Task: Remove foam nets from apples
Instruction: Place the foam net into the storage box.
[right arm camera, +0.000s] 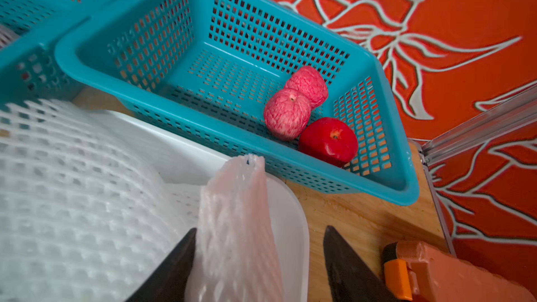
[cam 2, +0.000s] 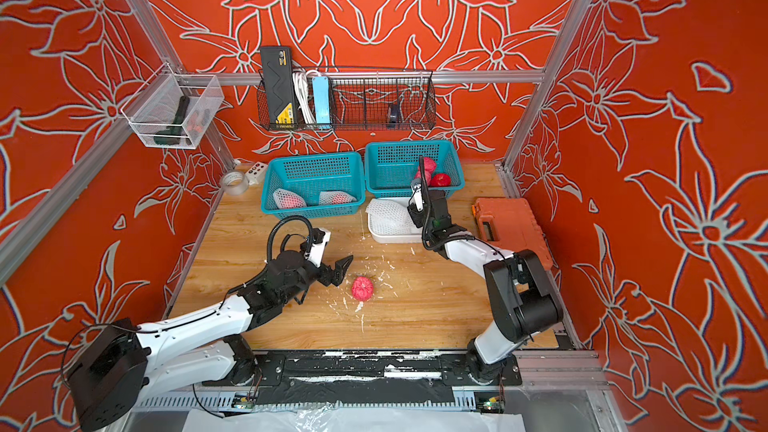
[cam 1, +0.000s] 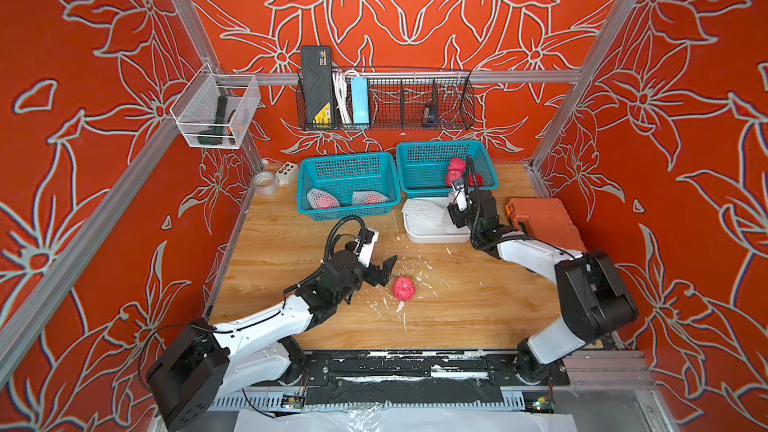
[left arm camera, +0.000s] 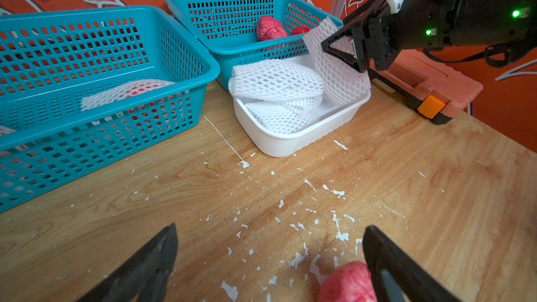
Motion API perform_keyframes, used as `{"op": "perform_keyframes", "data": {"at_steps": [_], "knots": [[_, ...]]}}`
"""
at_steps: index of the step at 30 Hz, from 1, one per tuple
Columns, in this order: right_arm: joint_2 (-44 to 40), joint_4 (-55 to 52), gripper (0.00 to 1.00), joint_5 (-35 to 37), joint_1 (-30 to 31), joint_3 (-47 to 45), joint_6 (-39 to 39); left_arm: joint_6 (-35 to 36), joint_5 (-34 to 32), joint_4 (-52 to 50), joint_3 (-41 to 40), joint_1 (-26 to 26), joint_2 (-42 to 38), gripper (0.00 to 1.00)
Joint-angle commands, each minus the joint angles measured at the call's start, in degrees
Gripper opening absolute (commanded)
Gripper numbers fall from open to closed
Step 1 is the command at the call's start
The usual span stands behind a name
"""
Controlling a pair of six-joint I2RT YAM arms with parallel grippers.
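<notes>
On the back wall, a wire basket holds a black box with a yellow label, its print too small to read. Six apples show in all. One bare apple lies on the table amid white foam crumbs. It is just beside the left gripper, whose jaws stand wide apart and hold nothing. In the left wrist view this apple is cut off by the picture's edge. Three more bare apples sit together in one corner of the right-hand teal basket; in both top views the right arm hides part of them. Two netted apples lie in the left-hand teal basket. The right gripper hangs over the white tray with its jaws apart. One foam net stands between them, leaning on one jaw and clear of the other. More foam nets lie stacked in the tray: at least two, and the stack hides whether there are more. One orange case lies beside the tray.
</notes>
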Motion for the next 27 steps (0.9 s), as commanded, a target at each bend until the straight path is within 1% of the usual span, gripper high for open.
{"op": "perform_keyframes", "data": {"at_steps": [1, 2, 4, 6, 7, 9, 11, 12, 13, 15, 16, 18, 19, 21, 22, 24, 25, 27], "knots": [[1.5, -5.5, 0.70, 1.7, -0.2, 3.5, 2.2, 0.3, 0.0, 1.0, 0.7, -0.2, 0.7, 0.97], [1.6, -5.6, 0.75, 1.5, -0.2, 3.6, 3.0, 0.4, 0.0, 1.0, 0.9, -0.2, 1.0, 0.97], [0.9, -5.8, 0.80, 0.4, -0.2, 3.4, 4.9, 0.4, 0.3, 0.6, 1.6, -0.2, 1.5, 0.97], [0.0, -6.8, 0.83, -1.6, -0.3, 3.6, 6.7, 0.3, 0.6, 0.6, 1.9, -0.2, 2.0, 0.96], [-0.3, -8.1, 0.82, -2.7, -0.4, 4.3, 7.5, 0.2, 0.6, 0.9, 2.1, -0.2, 2.2, 0.95], [-0.9, -11.0, 0.77, -5.1, -0.7, 6.0, 9.6, 0.1, 0.3, 2.0, 2.4, -0.1, 2.9, 0.94], [-1.7, -13.0, 0.69, -8.3, -1.2, 6.7, 11.9, 0.3, 1.3, 3.1, 3.7, 0.1, 4.0, 0.92], [-2.1, -13.8, 0.66, -8.5, -1.3, 7.0, 13.0, 0.2, 2.5, 3.2, 4.8, 0.4, 5.0, 0.92], [-2.6, -14.7, 0.66, -8.0, -1.3, 7.1, 14.2, 0.0, 3.5, 2.4, 6.6, 0.7, 6.1, 0.89], [-3.3, -16.2, 0.56, -6.9, -1.4, 7.2, 15.6, -0.4, 5.0, 1.3, 9.7, 1.1, 8.5, 0.82], [-3.5, -16.3, 0.55, -7.3, -1.5, 7.2, 15.5, -0.3, 6.1, 1.4, 10.9, 1.3, 9.7, 0.80], [-3.7, -16.2, 0.57, -8.2, -1.6, 7.0, 14.8, -0.1, 7.0, 2.3, 13.1, 1.3, 12.1, 0.80], [-3.8, -16.0, 0.54, -8.2, -1.6, 6.7, 14.9, 0.5, 8.4, 2.7, 14.7, 1.3, 13.8, 0.80], [-3.9, -15.3, 0.44, -8.3, -1.7, 6.1, 15.1, 1.3, 10.4, 1.7, 19.1, 1.3, 17.9, 0.75], [-3.8, -14.9, 0.41, -8.4, -1.7, 5.9, 15.1, 1.8, 11.7, 1.6, 21.4, 1.3, 20.5, 0.74], [-3.7, -14.6, 0.42, -8.6, -1.9, 5.7, 15.3, 3.1, 14.9, -0.2, 26.5, 1.2, 25.2, 0.70], [-3.7, -15.0, 0.44, -8.6, -2.1, 5.9, 15.5, 3.3, 16.3, -0.5, 28.8, 1.1, 27.7, 0.70], [-3.9, -15.3, 0.44, -9.7, -2.8, 6.2, 16.2, 4.3, 19.7, -0.9, 32.7, 0.6, 31.9, 0.70]]}}
